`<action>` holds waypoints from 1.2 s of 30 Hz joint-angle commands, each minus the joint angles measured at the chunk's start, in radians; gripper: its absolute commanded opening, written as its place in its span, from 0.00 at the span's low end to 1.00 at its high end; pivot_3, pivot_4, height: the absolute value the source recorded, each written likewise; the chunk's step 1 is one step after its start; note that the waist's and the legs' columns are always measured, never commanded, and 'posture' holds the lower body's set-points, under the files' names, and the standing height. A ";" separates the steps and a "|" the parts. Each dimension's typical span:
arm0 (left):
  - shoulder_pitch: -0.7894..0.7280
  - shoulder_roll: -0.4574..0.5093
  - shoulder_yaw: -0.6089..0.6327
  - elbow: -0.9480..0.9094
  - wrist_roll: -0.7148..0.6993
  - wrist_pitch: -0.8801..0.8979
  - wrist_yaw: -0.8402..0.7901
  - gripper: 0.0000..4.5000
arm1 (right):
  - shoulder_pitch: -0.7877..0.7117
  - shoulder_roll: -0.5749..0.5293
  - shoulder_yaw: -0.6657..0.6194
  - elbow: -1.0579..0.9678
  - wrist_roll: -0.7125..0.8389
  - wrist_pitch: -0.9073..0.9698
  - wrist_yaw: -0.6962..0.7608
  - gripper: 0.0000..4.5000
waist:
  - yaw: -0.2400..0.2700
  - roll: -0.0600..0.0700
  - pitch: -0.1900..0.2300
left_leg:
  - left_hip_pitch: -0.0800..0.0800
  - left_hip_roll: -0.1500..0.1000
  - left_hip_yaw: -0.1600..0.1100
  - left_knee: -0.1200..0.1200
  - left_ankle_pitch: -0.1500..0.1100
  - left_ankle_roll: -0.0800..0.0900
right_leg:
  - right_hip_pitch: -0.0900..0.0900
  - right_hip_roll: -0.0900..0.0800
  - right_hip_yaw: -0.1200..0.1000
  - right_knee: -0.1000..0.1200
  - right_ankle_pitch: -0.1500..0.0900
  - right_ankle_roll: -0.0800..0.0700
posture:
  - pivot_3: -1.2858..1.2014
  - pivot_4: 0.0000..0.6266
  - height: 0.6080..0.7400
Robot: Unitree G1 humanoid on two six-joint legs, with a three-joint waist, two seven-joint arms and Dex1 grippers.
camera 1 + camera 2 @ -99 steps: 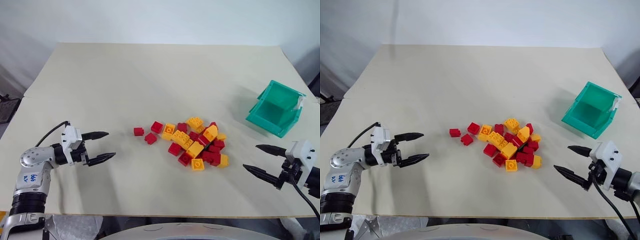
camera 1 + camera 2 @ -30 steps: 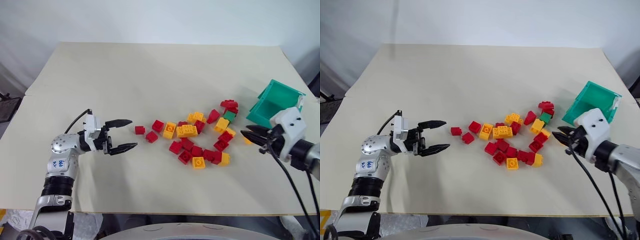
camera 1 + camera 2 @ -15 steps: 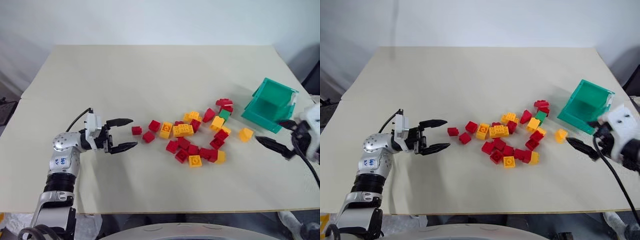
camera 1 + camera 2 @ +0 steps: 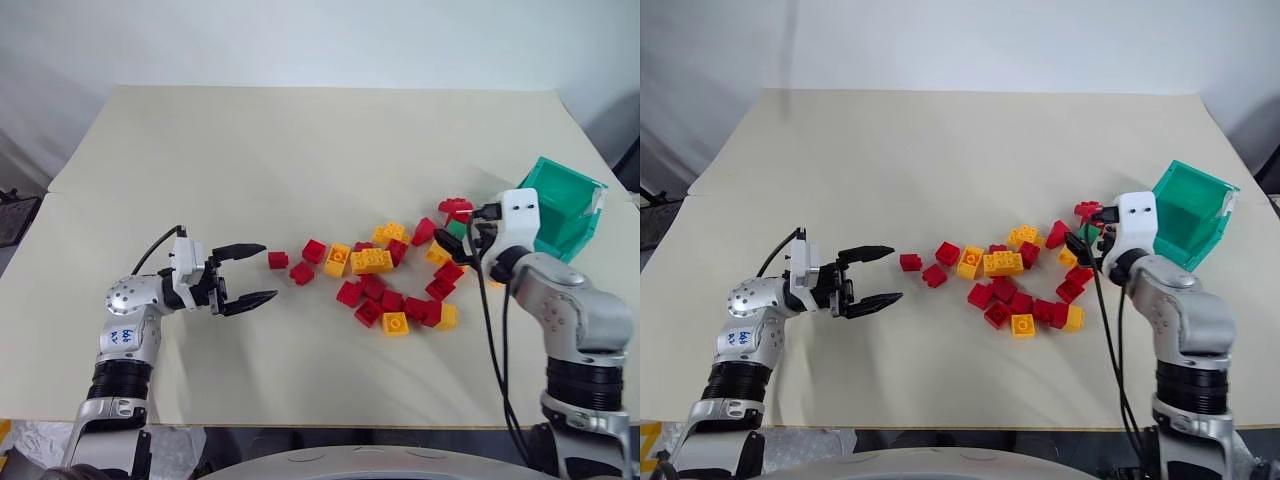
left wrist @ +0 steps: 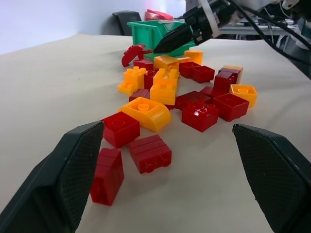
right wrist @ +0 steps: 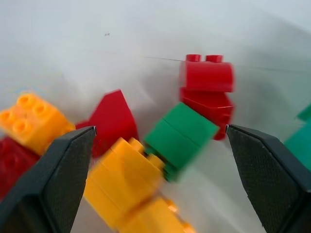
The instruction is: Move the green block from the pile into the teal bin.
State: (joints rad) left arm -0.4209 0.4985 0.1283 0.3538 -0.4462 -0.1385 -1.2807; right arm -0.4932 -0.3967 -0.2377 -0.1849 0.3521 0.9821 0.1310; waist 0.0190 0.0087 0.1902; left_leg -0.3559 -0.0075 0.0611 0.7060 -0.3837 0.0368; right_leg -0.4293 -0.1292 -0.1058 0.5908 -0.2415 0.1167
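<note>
The green block (image 6: 180, 133) lies tilted at the right end of the pile (image 4: 390, 275), between an orange brick and two red bricks. My right gripper (image 6: 160, 128) is open and hangs right over the green block, one finger on each side, not closed on it. In the left eye view the right gripper (image 4: 450, 230) sits at the pile's right edge. The teal bin (image 4: 570, 215) stands just right of it, open side facing the pile. My left gripper (image 4: 270, 270) is open and empty, left of the pile and pointing at it.
Two red bricks (image 4: 290, 267) lie apart at the pile's left end, nearest the left gripper. In the left wrist view the pile spreads in front of the left gripper (image 5: 167, 126), with the teal bin (image 5: 150, 26) behind it. The table's right edge runs close behind the bin.
The right gripper opened from nearly shut, left an orange brick lying near the bin, then swung forward and left to the green block. The left arm moved a little toward the pile.
</note>
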 commanded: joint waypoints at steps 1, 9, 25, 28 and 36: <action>0.010 0.002 0.011 -0.052 -0.018 0.001 0.010 1.00 | -0.022 0.036 0.003 0.032 -0.066 -0.012 -0.097 0.99 | -0.002 0.000 0.000 | 0.000 0.000 0.000 0.000 0.000 0.000 | 0.000 0.000 0.000 0.000 0.000 0.000 | 0.52 0.24 1.00; -0.007 -0.010 0.010 -0.039 -0.013 -0.010 0.018 1.00 | -0.111 0.138 -0.002 0.051 -0.145 0.072 -0.266 0.99 | -0.023 0.000 -0.001 | 0.001 0.000 0.000 0.000 0.000 0.000 | 0.000 0.000 0.000 0.001 0.000 0.000 | 0.52 0.24 1.00; -0.028 -0.024 0.012 -0.004 -0.008 -0.040 0.024 1.00 | -0.415 0.215 -0.101 0.107 -0.164 0.406 -0.315 0.33 | -0.045 0.001 -0.001 | -0.002 0.000 0.000 -0.001 0.000 0.001 | -0.003 0.000 0.000 0.001 0.000 0.000 | 0.52 0.24 1.00; -0.035 -0.028 0.003 -0.023 -0.009 -0.033 0.029 1.00 | -0.341 0.091 -0.055 -0.066 -0.082 0.364 -0.138 0.33 | -0.043 0.001 0.000 | -0.002 0.000 0.000 -0.001 0.000 0.001 | -0.003 0.000 0.000 0.001 0.000 0.000 | 0.52 0.24 1.00; -0.161 -0.080 -0.071 -0.030 0.045 0.000 0.088 1.00 | -0.155 -0.210 -0.197 -0.152 -0.062 0.149 0.064 0.33 | -0.028 0.001 0.000 | -0.004 -0.001 0.000 -0.001 0.000 0.002 | -0.002 0.000 -0.001 -0.001 0.001 0.001 | 0.52 0.24 1.00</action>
State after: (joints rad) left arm -0.5489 0.4213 0.0692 0.3534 -0.4214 -0.1416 -1.2198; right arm -0.6469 -0.5610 -0.3605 -0.3227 0.3134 1.2032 0.1823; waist -0.0090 0.0096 0.1900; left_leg -0.3597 -0.0094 0.0638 0.7048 -0.3832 0.0398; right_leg -0.4316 -0.1297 -0.1068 0.5892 -0.2404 0.1187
